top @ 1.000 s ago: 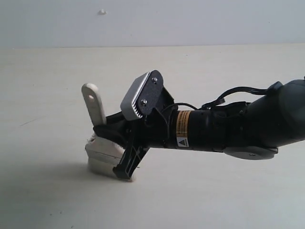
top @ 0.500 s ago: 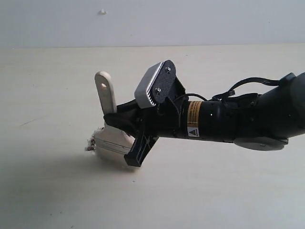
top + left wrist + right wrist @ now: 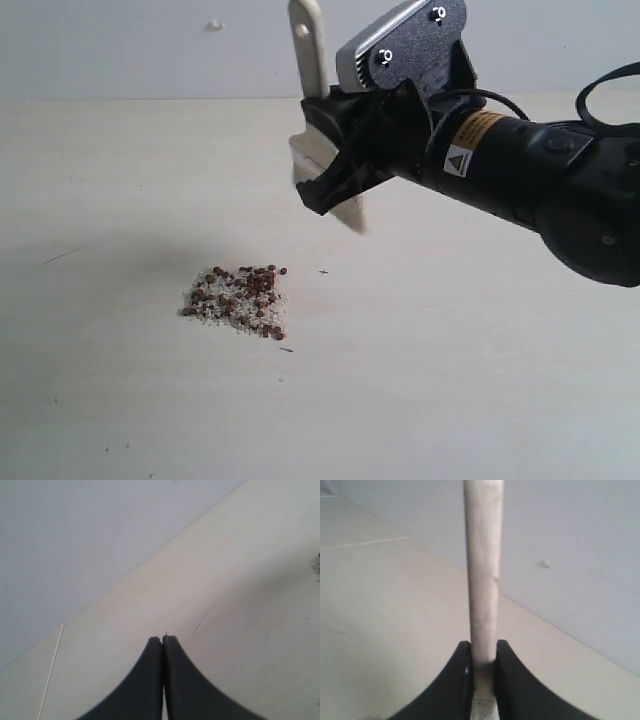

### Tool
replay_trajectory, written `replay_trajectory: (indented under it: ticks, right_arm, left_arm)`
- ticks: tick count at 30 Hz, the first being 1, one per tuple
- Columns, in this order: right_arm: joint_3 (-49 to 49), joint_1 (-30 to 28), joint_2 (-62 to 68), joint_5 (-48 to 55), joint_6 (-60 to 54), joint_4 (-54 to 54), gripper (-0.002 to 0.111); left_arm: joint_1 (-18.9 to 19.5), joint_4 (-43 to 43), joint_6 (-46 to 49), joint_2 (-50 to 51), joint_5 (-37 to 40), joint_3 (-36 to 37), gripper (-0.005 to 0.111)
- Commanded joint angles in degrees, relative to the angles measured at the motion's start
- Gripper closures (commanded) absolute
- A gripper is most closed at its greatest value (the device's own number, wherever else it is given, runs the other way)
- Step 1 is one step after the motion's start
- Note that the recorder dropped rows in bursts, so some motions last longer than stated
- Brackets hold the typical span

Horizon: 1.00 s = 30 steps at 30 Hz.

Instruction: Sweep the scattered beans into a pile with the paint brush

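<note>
Closest to us, the beans (image 3: 238, 300) sit in one loose patch on the tabletop (image 3: 480, 400), with a few strays at its near-right edge. Behind and above that, our right hand (image 3: 483, 647) pinches the paint brush (image 3: 307, 45) by the handle, bristles clear of the surface. Left hand (image 3: 163, 641) is pressed together, empty. We'd guess it's tidy-up time: land outside the strays, light contact, short strokes toward the middle.
</note>
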Motion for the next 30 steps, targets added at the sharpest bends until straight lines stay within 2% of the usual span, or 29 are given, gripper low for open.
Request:
replay_trajectory:
  ticks: [1, 6, 14, 23, 30]
  right_arm:
    - [-0.86, -0.48, 5.17, -1.22, -8.57, 12.83, 0.108]
    - [-5.3, 1.18, 11.52, 2.57, -5.19, 15.6, 0.108]
    - [-9.83, 5.27, 14.07, 8.26, -5.19, 16.48, 0.108]
    - [-10.07, 5.28, 14.07, 11.28, -2.21, 16.62, 0.108]
    - [-10.07, 5.28, 14.07, 11.31, 4.66, 15.45, 0.108]
  left_arm:
    - [0.04, -0.44, -0.53, -0.36, -0.43, -0.14, 0.107]
    - [0.04, -0.44, -0.53, -0.36, -0.43, -0.14, 0.107]
    - [0.04, -0.44, -0.53, -0.36, -0.43, -0.14, 0.107]
    - [0.04, -0.44, -0.53, -0.36, -0.43, -0.14, 0.107]
    - [0.04, -0.44, -0.53, -0.36, -0.43, -0.14, 0.107]
